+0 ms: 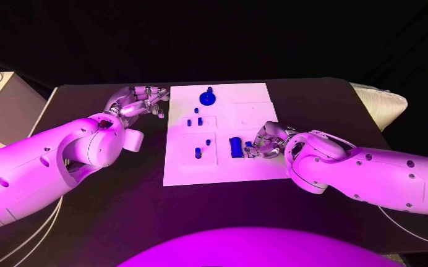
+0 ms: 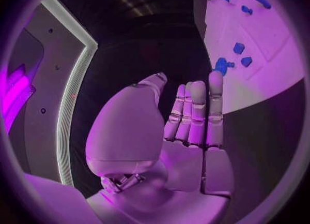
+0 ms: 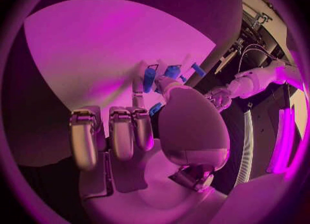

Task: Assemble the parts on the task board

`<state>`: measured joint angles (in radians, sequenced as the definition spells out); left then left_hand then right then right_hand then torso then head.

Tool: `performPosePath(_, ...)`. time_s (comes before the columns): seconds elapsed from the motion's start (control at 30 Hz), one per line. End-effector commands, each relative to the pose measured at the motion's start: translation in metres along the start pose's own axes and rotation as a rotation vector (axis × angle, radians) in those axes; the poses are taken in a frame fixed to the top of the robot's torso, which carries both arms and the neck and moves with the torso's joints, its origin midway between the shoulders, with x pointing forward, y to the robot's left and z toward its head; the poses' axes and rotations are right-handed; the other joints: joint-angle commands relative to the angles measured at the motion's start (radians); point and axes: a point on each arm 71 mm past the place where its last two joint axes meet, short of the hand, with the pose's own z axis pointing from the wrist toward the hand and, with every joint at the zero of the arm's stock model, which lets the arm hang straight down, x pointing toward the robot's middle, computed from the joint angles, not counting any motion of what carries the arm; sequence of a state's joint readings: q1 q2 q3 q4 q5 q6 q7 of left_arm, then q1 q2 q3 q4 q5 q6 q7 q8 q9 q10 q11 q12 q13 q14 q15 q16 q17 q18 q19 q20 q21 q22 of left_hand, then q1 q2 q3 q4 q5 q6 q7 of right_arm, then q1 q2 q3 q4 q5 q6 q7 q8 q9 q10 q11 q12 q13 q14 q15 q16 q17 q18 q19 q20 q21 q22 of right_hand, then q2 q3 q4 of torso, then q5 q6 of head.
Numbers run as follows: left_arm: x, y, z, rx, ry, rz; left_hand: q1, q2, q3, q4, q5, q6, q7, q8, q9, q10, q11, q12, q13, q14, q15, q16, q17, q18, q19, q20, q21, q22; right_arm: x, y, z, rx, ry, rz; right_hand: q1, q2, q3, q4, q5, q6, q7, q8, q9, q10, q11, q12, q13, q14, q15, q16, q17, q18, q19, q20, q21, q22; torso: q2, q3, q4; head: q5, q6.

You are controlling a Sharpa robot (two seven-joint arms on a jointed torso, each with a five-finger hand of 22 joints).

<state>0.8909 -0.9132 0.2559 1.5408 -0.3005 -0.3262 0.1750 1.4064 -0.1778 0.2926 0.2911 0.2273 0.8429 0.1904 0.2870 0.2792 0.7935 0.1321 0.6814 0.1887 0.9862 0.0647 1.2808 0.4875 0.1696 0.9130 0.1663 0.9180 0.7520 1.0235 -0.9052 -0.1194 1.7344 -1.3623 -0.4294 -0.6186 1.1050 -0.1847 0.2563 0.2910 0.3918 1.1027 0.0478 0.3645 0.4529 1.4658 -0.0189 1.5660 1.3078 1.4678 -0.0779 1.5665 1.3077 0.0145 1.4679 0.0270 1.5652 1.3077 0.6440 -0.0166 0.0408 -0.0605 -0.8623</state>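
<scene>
Your left hand (image 1: 143,101) hovers with fingers straight and apart, holding nothing. Your right hand (image 1: 265,141) is lowered, fingers curled down; whether it pinches anything you cannot tell from here.

Black table (image 1: 107,205), dark backdrop behind

Matt black surface (image 1: 107,217), flat white task board (image 1: 223,174) with a smooth, dull plastic look, small blue parts (image 1: 235,147) in glossy plastic, left hand (image 1: 141,102) and right hand (image 1: 265,141) with metallic segmented fingers (image 2: 216,105), smooth glossy arm shells
</scene>
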Motion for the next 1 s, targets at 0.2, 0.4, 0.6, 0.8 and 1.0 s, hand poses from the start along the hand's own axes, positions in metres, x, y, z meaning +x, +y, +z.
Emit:
performPosePath(0.2, 0.0022, -0.0009, 0.0002, 0.006, 0.019, -0.002, 0.001, 0.011, -0.005, 0.001, 0.005, -0.007, 0.001, 0.006, -0.001, -0.007, 0.002, 0.003, -0.001, -0.002, 0.004, 0.006, -0.001, 0.014, 0.009, 0.0, 0.006, 0.001, 0.0001, 0.0017, -0.0004, -0.012, -0.012, -0.022, -0.018, 0.002, -0.009, 0.002, 0.052, 0.008, -0.001, 0.009, 0.002, 0.105, -0.006, 0.005, 0.263, 0.103, -0.009, 0.004, 0.263, -0.015, 0.103, -0.007, 0.006, 0.263, 0.0, -0.0009, 0.0011, 0.002, 0.001)
performPosePath(0.4, 0.002, -0.0009, -0.0001, 0.006, 0.018, -0.001, 0.001, 0.011, -0.005, 0.001, 0.005, -0.007, 0.001, 0.006, -0.001, -0.007, 0.002, 0.003, -0.001, -0.002, 0.004, 0.006, -0.001, 0.014, 0.009, 0.0, 0.006, 0.001, -0.0006, 0.0011, -0.0001, -0.011, -0.02, -0.022, -0.024, 0.006, -0.009, 0.002, 0.055, 0.008, -0.001, 0.01, 0.002, 0.105, -0.006, 0.005, 0.263, 0.103, -0.009, 0.004, 0.263, -0.015, 0.103, -0.007, 0.006, 0.263, 0.0, -0.0011, 0.0001, 0.003, 0.0)
performPosePath(0.6, 0.0015, -0.0009, -0.0003, 0.005, 0.018, -0.001, 0.001, 0.011, -0.005, 0.001, 0.005, -0.007, 0.001, 0.006, -0.001, -0.007, 0.002, 0.003, -0.001, -0.002, 0.004, 0.006, -0.001, 0.014, 0.009, 0.0, 0.006, 0.001, -0.0011, -0.0006, -0.0009, -0.013, -0.016, -0.027, -0.034, 0.002, -0.014, 0.001, 0.056, 0.006, -0.001, 0.011, 0.003, 0.105, -0.006, 0.005, 0.263, 0.103, -0.009, 0.004, 0.263, -0.015, 0.103, -0.007, 0.006, 0.263, 0.0, -0.0006, 0.0, 0.003, 0.0)
performPosePath(0.8, 0.0009, -0.0006, -0.0005, 0.004, 0.016, 0.0, 0.001, 0.011, -0.005, 0.001, 0.005, -0.007, 0.001, 0.006, -0.001, -0.007, 0.002, 0.003, -0.001, -0.002, 0.004, 0.006, -0.001, 0.014, 0.009, 0.0, 0.006, 0.001, -0.0021, -0.0042, -0.0044, -0.031, 0.002, -0.022, -0.003, -0.019, -0.068, 0.0, -0.034, -0.004, 0.001, 0.018, 0.006, 0.105, -0.005, 0.005, 0.263, 0.103, -0.008, 0.004, 0.263, -0.015, 0.103, -0.006, 0.006, 0.263, 0.0, 0.0005, 0.0003, 0.006, -0.001)
performPosePath(1.0, 0.0007, 0.0007, -0.0009, 0.001, 0.015, -0.001, 0.0, 0.014, -0.006, 0.0, 0.005, -0.007, 0.001, 0.007, -0.002, -0.01, 0.002, 0.004, -0.002, -0.003, 0.004, 0.006, -0.002, 0.014, 0.008, 0.001, 0.007, 0.001, -0.0033, -0.0055, -0.0097, -0.058, 0.009, -0.006, 0.009, 0.024, -0.276, 0.005, -0.219, -0.007, 0.001, 0.032, 0.009, 0.105, -0.005, 0.005, 0.263, 0.103, -0.007, 0.004, 0.263, -0.015, 0.103, -0.005, 0.006, 0.263, 0.001, 0.0016, -0.0009, 0.007, 0.0)
